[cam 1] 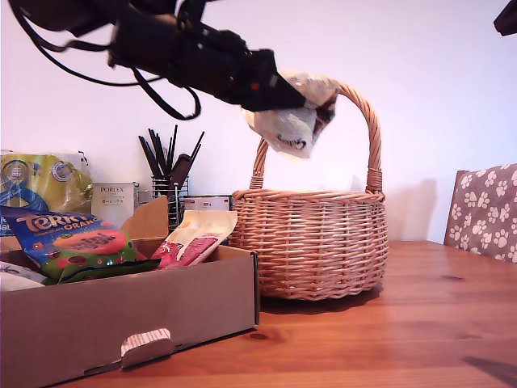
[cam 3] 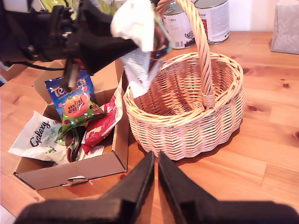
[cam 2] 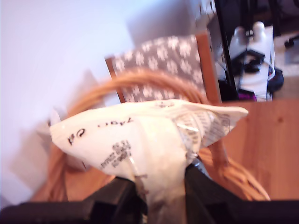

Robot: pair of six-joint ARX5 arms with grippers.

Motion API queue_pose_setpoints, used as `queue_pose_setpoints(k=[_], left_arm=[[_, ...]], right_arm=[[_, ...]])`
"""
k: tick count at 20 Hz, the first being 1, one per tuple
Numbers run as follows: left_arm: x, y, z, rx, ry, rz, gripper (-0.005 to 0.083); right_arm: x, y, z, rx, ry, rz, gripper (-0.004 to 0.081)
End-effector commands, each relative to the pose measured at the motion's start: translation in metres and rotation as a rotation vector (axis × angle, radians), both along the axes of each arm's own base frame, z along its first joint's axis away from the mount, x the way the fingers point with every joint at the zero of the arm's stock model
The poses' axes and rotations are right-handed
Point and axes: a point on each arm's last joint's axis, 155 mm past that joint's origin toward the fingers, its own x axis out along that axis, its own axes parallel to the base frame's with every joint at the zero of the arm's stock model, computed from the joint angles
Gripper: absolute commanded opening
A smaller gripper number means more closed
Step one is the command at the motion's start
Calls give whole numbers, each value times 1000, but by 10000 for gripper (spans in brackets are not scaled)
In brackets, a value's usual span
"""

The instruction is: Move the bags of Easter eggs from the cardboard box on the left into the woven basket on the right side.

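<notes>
Crinkly white bag (cam 1: 292, 121) pinched above round wicker basket (cam 1: 311, 242).

1. Our way into the woven basket (cam 3: 187, 109) is open; its inside is bare.
2. Its arched handle (cam 1: 367, 121) crosses the opening, just beside the white printed bag (cam 1: 292, 113) our first gripper (cam 1: 279, 90) holds.

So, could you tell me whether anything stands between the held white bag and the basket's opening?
Only the basket's own handle arches beside the white bag; the woven basket looks open below.
</notes>
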Motion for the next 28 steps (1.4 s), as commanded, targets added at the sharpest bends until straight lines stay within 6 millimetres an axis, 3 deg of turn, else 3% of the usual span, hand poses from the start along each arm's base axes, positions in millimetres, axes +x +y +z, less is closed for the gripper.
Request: queue_pose_setpoints(k=[1, 6, 12, 19, 20, 22, 23, 25, 28], left_arm=[[2, -5, -23, 20, 27, -5, 147], [9, -6, -29, 22, 18, 26, 182], [6, -11, -29, 26, 13, 31, 477], [6, -11, -30, 31, 11, 47, 480], [7, -11, -30, 32, 13, 52, 466], [8, -7, -29, 42, 21, 67, 359], [6, -5, -29, 52, 32, 73, 260], [-1, 3, -28, 86, 73, 84, -26], [-18, 20, -35, 154, 187, 104, -23]], right_arm=[[0, 2, -4, 1, 5, 7, -13], [0, 2, -4, 1, 3, 7, -13], [0, 2, -4, 2, 2, 8, -13], [-1, 2, -4, 3, 7, 11, -13], [-1, 2, -4, 3, 7, 10, -13], [-1, 2, -4, 2, 7, 10, -13], [-1, 2, -4, 2, 7, 10, -13], [-1, 2, -4, 2, 7, 10, -13], [-1, 2, -4, 2, 7, 10, -13]])
